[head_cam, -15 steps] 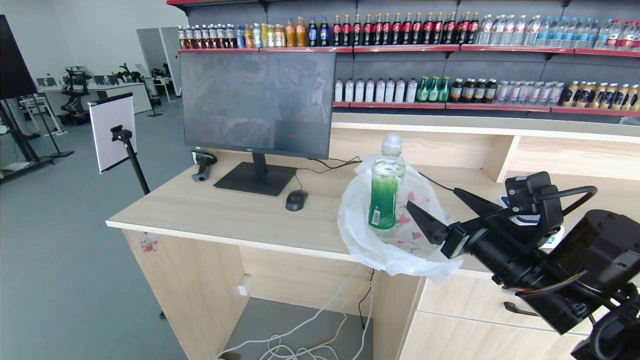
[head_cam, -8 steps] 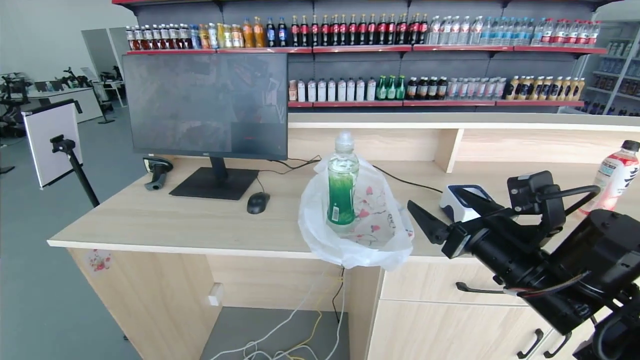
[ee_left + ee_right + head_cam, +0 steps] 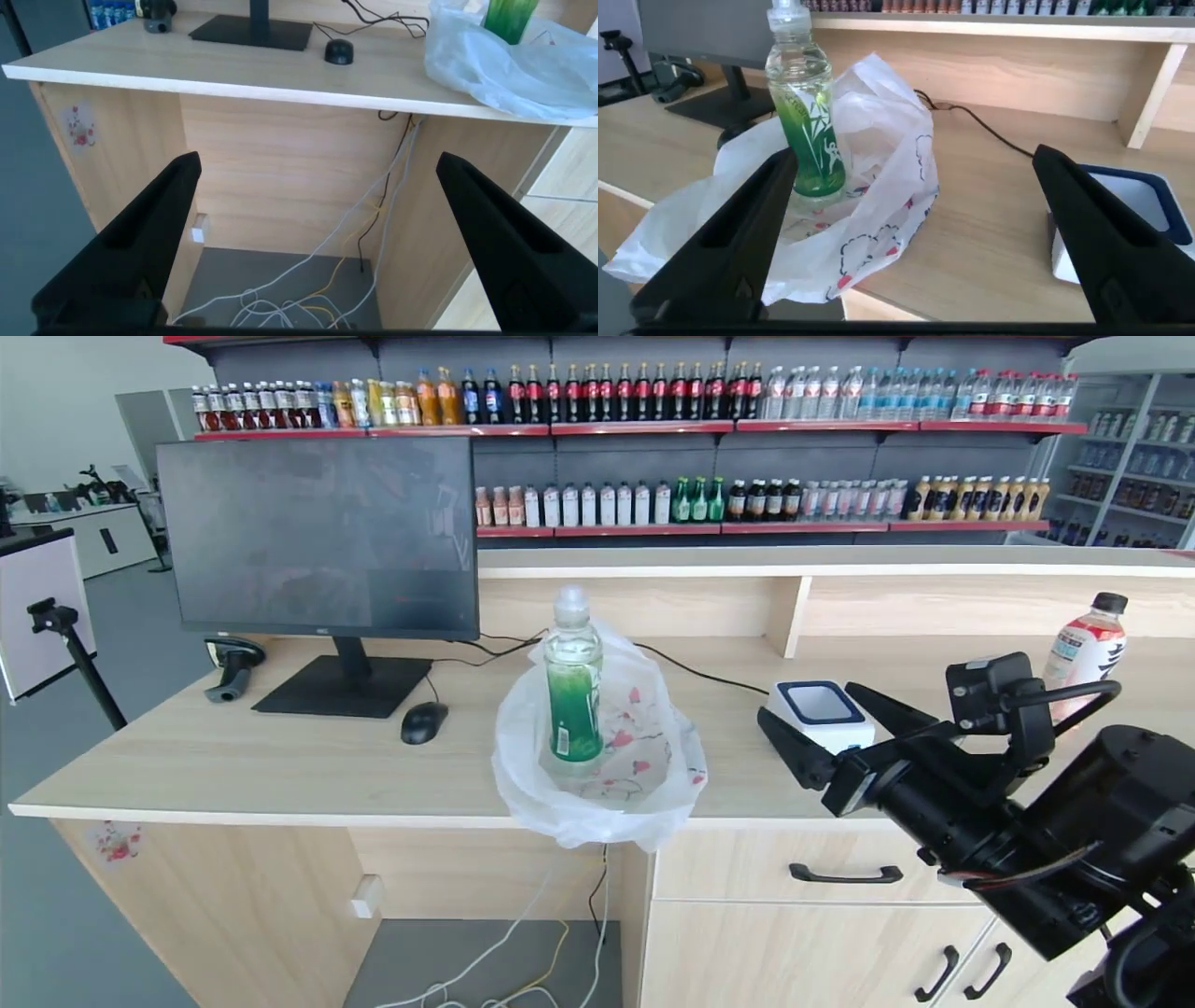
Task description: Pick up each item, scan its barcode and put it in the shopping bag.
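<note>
Checkout counter: one bottle bagged, one waiting.

We are listing the green bottle (image 3: 572,686) as standing upright inside the shopping bag (image 3: 653,779) at the counter's front edge. The pink-labelled bottle (image 3: 1083,649) is waiting far right, beyond the scanner (image 3: 820,712). The right gripper (image 3: 805,702) is hovering by the scanner and the left gripper (image 3: 318,177) is sitting low before the counter front, both with jaws wide apart and empty. We are judging a right-arm reach past the scanner as next. The monitor (image 3: 317,537) and mouse (image 3: 422,721) are sitting off left.

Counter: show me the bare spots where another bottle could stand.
On the counter, the widest bare patch runs along the front edge, left of the bag, before the mouse and monitor. A narrower gap lies between bag and scanner. Crowded: behind the bag, where a cable crosses.
</note>
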